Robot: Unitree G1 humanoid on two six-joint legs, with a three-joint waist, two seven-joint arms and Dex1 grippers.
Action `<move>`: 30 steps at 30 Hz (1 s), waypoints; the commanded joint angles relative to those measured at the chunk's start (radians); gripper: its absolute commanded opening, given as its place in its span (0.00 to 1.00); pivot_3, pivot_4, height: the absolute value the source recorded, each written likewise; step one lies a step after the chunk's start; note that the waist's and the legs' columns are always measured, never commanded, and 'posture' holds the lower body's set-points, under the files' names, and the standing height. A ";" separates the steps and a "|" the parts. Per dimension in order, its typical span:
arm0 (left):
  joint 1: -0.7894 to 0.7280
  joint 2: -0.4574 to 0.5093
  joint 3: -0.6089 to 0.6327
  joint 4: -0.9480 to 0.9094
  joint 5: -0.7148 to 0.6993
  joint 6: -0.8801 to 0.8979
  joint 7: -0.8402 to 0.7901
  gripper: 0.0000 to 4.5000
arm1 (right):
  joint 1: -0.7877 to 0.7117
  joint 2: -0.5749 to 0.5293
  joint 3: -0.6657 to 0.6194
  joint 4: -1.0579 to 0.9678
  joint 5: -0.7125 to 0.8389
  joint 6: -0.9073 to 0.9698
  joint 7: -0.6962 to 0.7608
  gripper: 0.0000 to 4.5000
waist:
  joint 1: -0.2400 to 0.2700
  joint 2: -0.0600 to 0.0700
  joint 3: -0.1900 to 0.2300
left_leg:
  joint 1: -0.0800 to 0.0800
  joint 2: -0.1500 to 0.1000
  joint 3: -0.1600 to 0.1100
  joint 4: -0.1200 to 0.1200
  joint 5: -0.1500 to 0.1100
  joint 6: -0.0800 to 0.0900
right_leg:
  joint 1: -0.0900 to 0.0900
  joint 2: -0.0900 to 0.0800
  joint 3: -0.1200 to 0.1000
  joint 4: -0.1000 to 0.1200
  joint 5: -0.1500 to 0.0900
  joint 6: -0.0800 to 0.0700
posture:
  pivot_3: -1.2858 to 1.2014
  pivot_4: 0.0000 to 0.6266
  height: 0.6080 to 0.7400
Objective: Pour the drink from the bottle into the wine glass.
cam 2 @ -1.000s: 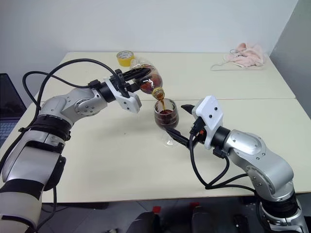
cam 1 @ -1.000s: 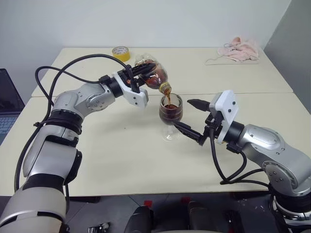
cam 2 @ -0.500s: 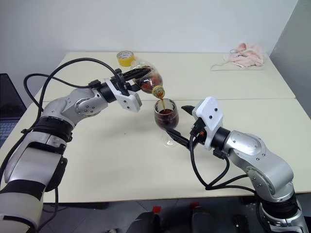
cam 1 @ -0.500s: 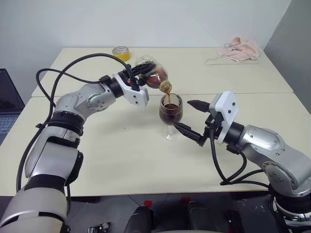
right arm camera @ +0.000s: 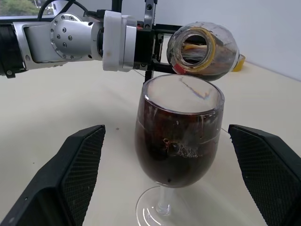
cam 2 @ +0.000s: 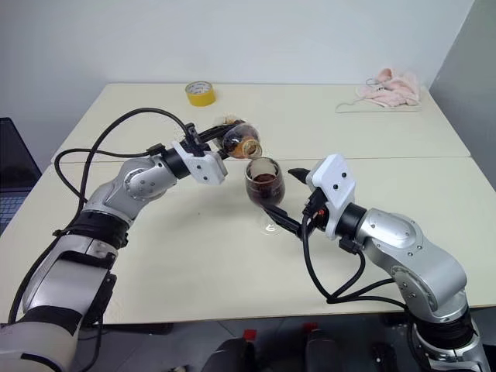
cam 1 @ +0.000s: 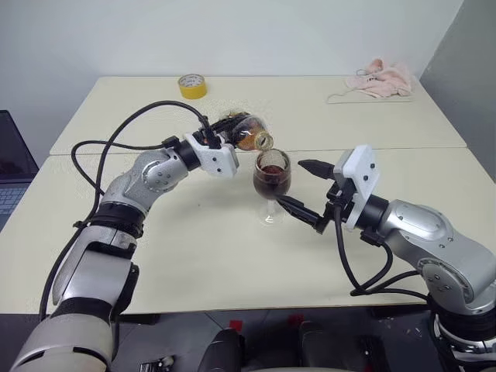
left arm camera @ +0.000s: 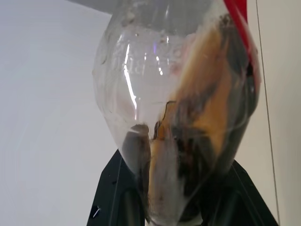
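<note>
Clear plastic and clear glass meet at the middle of the cream worktop [cam 1: 155, 256]: one bottle [cam 1: 246, 133] and one wine glass [cam 1: 271, 184]. The bottle lies nearly on its side in the air, clamped by its body in the left pincer [cam 1: 225, 133], whose two black fingers are closed tight on it. Its open mouth points toward the glass and hangs just above and beside the near rim, with no stream running from it. A little of the drink [right arm camera: 176, 153] sits in the bottle's lower side, with a red label strip showing in the left wrist view; no cap is on the neck.

The wine glass stands upright on its round foot, its bowl filled most of the way with the dark, nearly black liquid, a few bubbles showing in it.

One right pincer [cam 1: 304, 192] waits at the glass from the right side, its two fingers spread wide. The lower finger reaches in by the stem and foot, the upper one points at the bowl from a short way off; neither can be seen to touch the glass. In the right wrist view the two black fingers [right arm camera: 66, 176] stand either side of the bowl, well apart from it.

Farther back on the worktop lie one yellow tape roll [cam 1: 192, 85] and one pink cloth [cam 1: 378, 79]. One dark laptop [cam 1: 12, 167] sits beyond the left edge.
</note>
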 commanded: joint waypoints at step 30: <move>0.569 -0.260 0.461 -0.676 -0.577 1.004 0.004 0.21 | 0.102 -0.043 0.009 -0.033 -0.022 -0.212 0.190 1.00 | 0.005 -0.001 -0.001 | 0.001 0.001 0.000 0.002 0.000 0.000 | 0.002 0.000 0.001 0.000 0.000 0.000 | 0.52 0.24 1.00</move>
